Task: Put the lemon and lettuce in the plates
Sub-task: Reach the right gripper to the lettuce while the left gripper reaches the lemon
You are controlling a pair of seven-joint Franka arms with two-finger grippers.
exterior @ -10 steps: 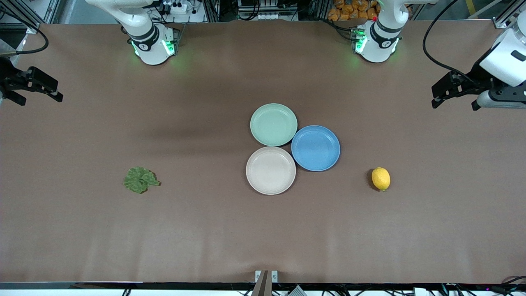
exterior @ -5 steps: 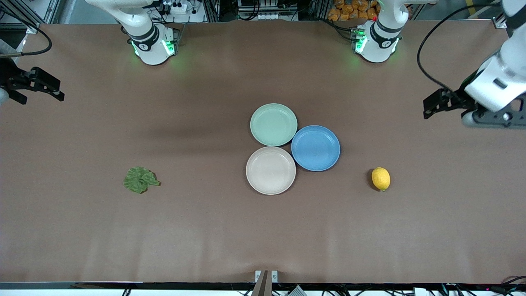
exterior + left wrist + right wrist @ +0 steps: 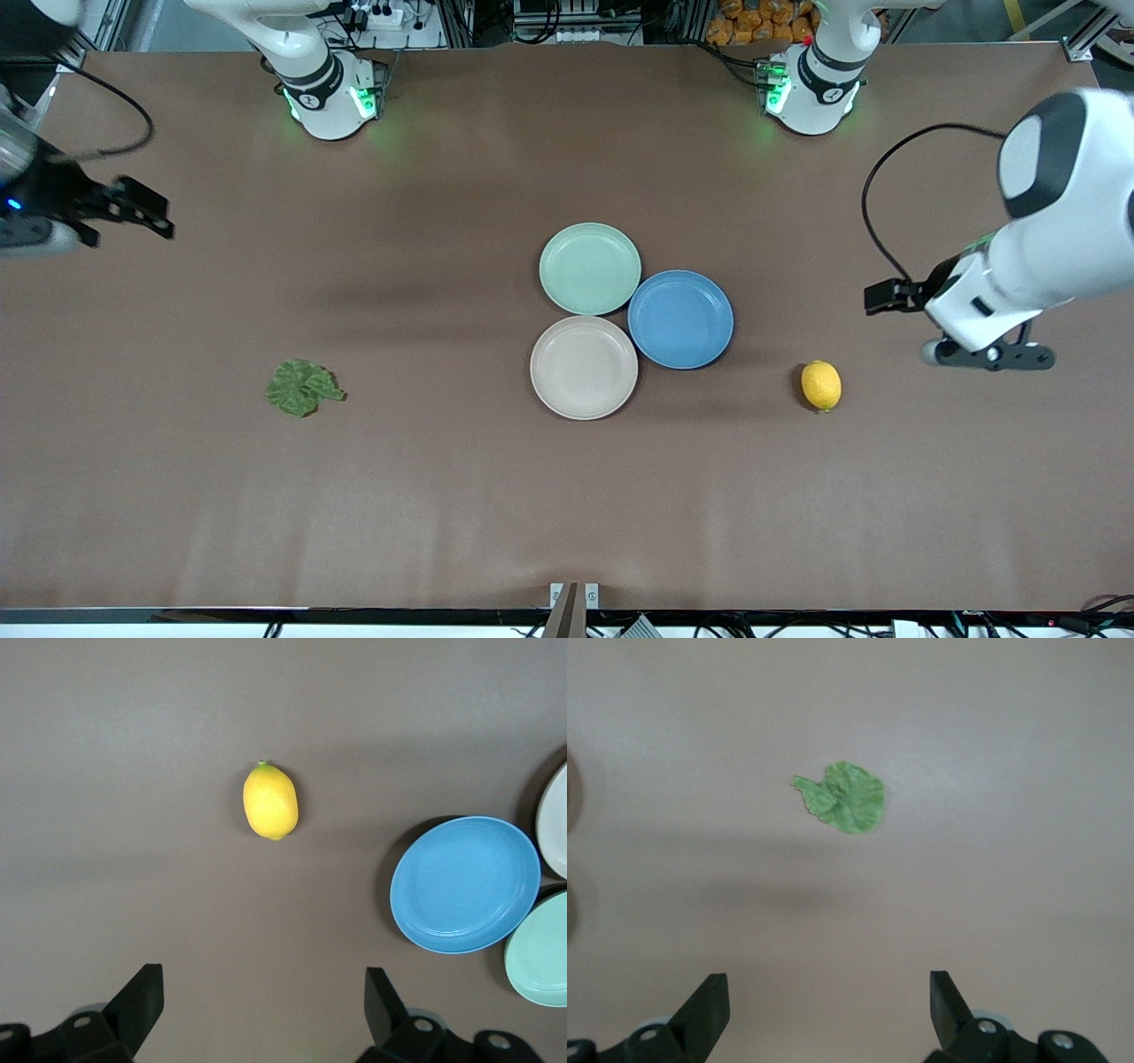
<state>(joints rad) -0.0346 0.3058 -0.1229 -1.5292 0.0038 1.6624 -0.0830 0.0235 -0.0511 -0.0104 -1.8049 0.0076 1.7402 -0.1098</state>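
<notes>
Front view: the small oval yellow lemon (image 3: 821,385) lies lower right of centre, the crinkled dark green lettuce leaf (image 3: 301,387) lower left, both on the brown table (image 3: 443,496) outside the round mint-green plate (image 3: 589,268), cream plate (image 3: 583,367) and blue plate (image 3: 680,319) clustered mid-frame. Left wrist view: the left gripper (image 3: 261,1005) hangs with fingers spread wide at the bottom edge, lemon (image 3: 270,801) above centre. Right wrist view: the right gripper (image 3: 828,1003) is spread too, lettuce (image 3: 846,797) in the upper middle.

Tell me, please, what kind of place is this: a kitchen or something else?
Most likely a robotics lab, not a kitchen: four robot arms around a brown-covered table, aluminium framing and cables along its edge, and staged props, a lemon and lettuce.
</notes>
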